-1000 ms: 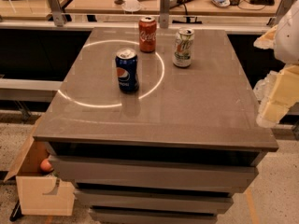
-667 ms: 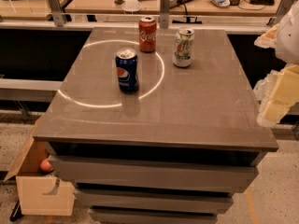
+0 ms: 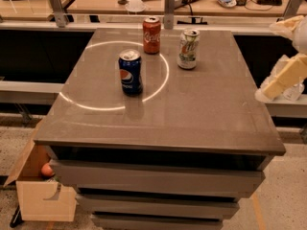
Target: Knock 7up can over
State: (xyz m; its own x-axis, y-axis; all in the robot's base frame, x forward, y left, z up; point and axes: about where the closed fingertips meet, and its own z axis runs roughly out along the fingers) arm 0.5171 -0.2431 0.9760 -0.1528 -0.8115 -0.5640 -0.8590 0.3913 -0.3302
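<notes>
Table inventory, as I see it from my station:

- One grey rectangular table [image 3: 192, 114].
- Three drink cans, all upright.
  - One pale silver-white aluminium 7up can with green lettering [image 3: 188, 49], far right of the group, just outside the white ring [image 3: 96, 107].
  - One red Coca-Cola can [image 3: 151, 35], to its left.
  - One dark blue Pepsi can [image 3: 130, 72], nearest me.
- One cream end effector [image 3: 283, 79], beyond the table's right edge and well apart from the cans. It is open and empty.

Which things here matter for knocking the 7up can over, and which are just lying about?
For the job:
7up can, upright, toward the far edge of the table
gripper, beyond the table's right edge

Lying about:
Coca-Cola can
Pepsi can
cardboard box on the floor, lower left
</notes>
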